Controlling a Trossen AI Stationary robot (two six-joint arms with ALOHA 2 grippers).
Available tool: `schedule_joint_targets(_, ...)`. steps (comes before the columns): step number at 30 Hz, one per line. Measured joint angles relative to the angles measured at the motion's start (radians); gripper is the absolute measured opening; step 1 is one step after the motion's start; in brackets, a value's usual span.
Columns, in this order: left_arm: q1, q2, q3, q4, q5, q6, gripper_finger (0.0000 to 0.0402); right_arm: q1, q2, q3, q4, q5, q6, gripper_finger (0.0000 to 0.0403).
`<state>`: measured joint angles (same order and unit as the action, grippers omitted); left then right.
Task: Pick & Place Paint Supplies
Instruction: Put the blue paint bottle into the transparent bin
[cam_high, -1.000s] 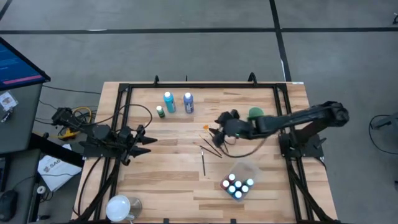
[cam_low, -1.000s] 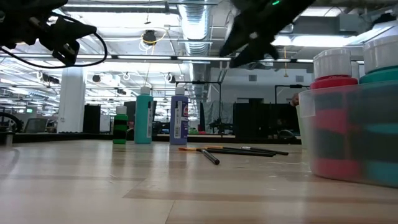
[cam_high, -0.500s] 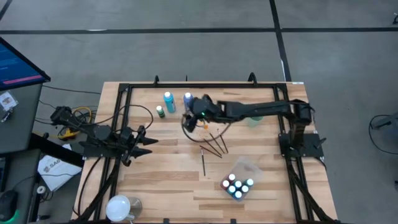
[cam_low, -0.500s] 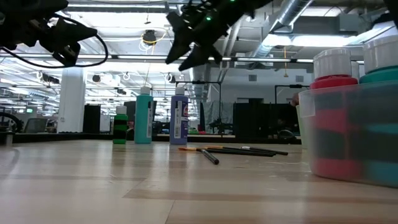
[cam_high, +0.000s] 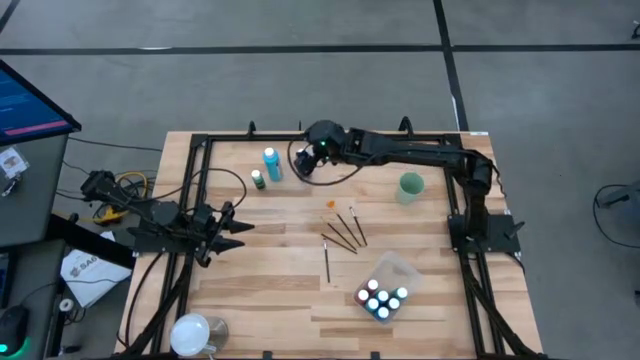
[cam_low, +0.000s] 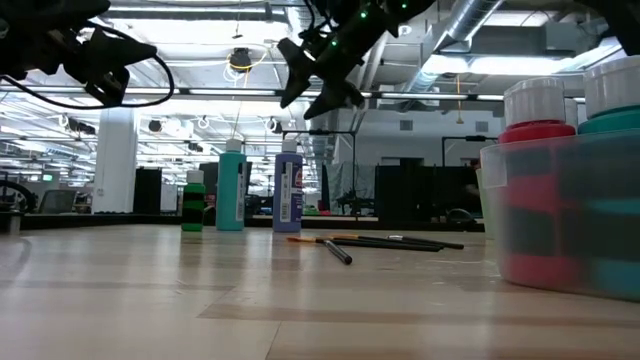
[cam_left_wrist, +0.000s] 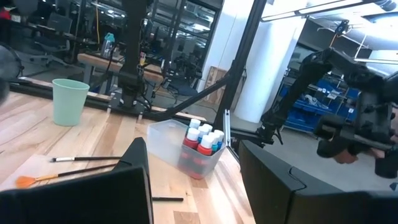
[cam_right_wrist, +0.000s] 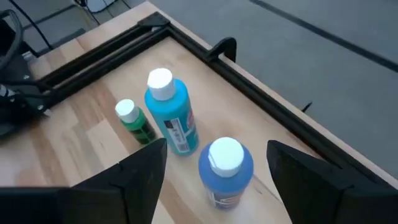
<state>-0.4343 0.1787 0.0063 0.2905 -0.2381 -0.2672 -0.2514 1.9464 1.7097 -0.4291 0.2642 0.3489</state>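
The wooden surface (cam_high: 270, 290) lay inside a black frame, with both arms reaching over it. The right arm stretched from its base at the right edge across to the far side, and its end effector (cam_high: 312, 160) hung in the air above the blue bottle (cam_right_wrist: 225, 173). Its fingers (cam_right_wrist: 144, 169) stood wide apart either side of that bottle's white cap and held nothing. The left end effector (cam_high: 232, 227) waited raised near the left edge, open and empty.

A clear tub (cam_high: 386, 285) sat near the front right of the surface, holding a cluster of small red and teal bottles with white caps. A pale green cup (cam_high: 410, 186) stood upright near the right edge, well apart from the tub.

At the far side three bottles stood upright in a loose group. The blue one was just beside the teal bottle (cam_high: 271, 164), and the smaller green bottle (cam_high: 257, 179) stood close on the teal one's other side. All three had white caps.

Several thin dark brushes (cam_high: 345, 232) lay fanned together near the middle of the surface, between the far bottles and the tub. One more brush (cam_high: 327, 261) lay alone just nearer the front. An orange-tipped brush (cam_left_wrist: 59, 174) lay with the group.
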Motion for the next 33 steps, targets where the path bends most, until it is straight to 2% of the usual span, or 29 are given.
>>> schedule_joint_targets(4,0.0,0.0,0.0,0.004,0.0,0.0,0.0132,0.002,0.036,-0.006,-0.019,-0.002,0.0,0.027)
schedule_joint_targets(6,0.0,0.0,0.0,0.005,0.0,0.0,0.0132,0.0,0.062,0.004,0.042,0.007,0.0,0.027)
schedule_joint_targets(8,0.0,0.0,0.0,0.006,-0.001,0.0,0.0132,-0.012,0.069,-0.004,0.011,0.011,0.003,0.027)
schedule_joint_targets(10,0.0,0.0,0.0,0.006,-0.001,0.0,0.0132,-0.017,0.094,0.0,0.058,0.018,0.003,0.027)
schedule_joint_targets(19,0.0,0.0,0.0,0.012,-0.001,0.0,0.0132,-0.018,0.135,0.0,0.043,0.023,0.018,0.0265)
schedule_joint_targets(24,0.0,0.006,0.0,0.018,-0.001,0.0,0.0132,-0.015,0.14,-0.002,0.038,0.048,0.021,0.0212)
schedule_joint_targets(30,0.0,0.006,0.0,0.021,-0.001,0.0,0.0132,-0.015,0.136,0.001,0.026,0.052,0.045,0.0089)
schedule_joint_targets(33,0.0,0.006,0.0,0.022,-0.001,0.0,0.0132,-0.015,0.136,0.0,0.025,0.052,0.044,0.0086)
